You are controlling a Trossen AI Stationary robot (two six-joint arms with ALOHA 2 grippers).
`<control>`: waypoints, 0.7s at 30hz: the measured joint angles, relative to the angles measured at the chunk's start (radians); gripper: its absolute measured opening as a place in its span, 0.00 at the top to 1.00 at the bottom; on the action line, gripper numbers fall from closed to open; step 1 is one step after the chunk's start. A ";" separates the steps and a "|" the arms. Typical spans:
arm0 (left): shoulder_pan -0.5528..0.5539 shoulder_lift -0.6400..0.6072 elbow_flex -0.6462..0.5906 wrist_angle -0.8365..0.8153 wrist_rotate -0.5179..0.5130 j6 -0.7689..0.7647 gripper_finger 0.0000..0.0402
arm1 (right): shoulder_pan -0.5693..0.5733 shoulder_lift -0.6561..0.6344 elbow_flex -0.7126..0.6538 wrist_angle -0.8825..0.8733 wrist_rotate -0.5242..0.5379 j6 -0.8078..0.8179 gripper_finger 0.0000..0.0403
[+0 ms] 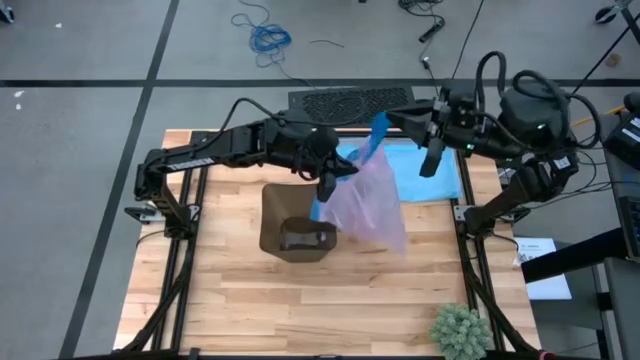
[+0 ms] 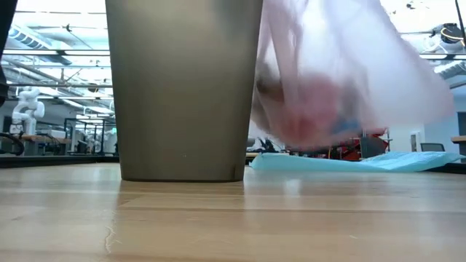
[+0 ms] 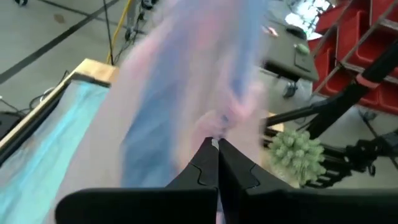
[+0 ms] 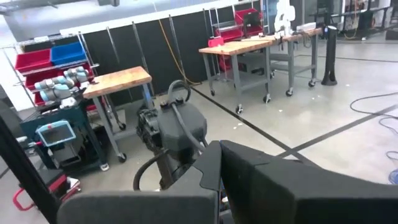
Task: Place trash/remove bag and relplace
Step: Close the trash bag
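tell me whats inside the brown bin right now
From above, the brown bin shows only a dark interior with no lavender bag lining it; that bag hangs beside it, pinched by the left gripper. Its walls hide any trash at the bottom.

Robotics lab: workbenches (image 4: pixel 236 46), parts bins (image 4: pixel 50 57).

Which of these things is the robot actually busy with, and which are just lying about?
Part of the job:
- lavender-pink bag, pinched in the left gripper
- brown bin
- light blue bag lying flat on the table

Just lying about:
- green spiky plant
- cables on the floor
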 joint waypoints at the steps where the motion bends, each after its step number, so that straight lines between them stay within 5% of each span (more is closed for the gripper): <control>1: 0.000 0.001 0.000 0.008 0.012 0.012 1.00 | 0.000 -0.001 0.000 -0.002 0.001 0.000 1.00; 10: 0.000 -0.033 0.001 0.130 0.158 0.015 0.93 | 0.000 0.000 0.001 -0.018 0.001 -0.008 1.00; 21: 0.000 -0.037 0.001 0.140 0.183 0.013 0.81 | -0.001 0.001 0.001 -0.094 -0.007 0.020 0.96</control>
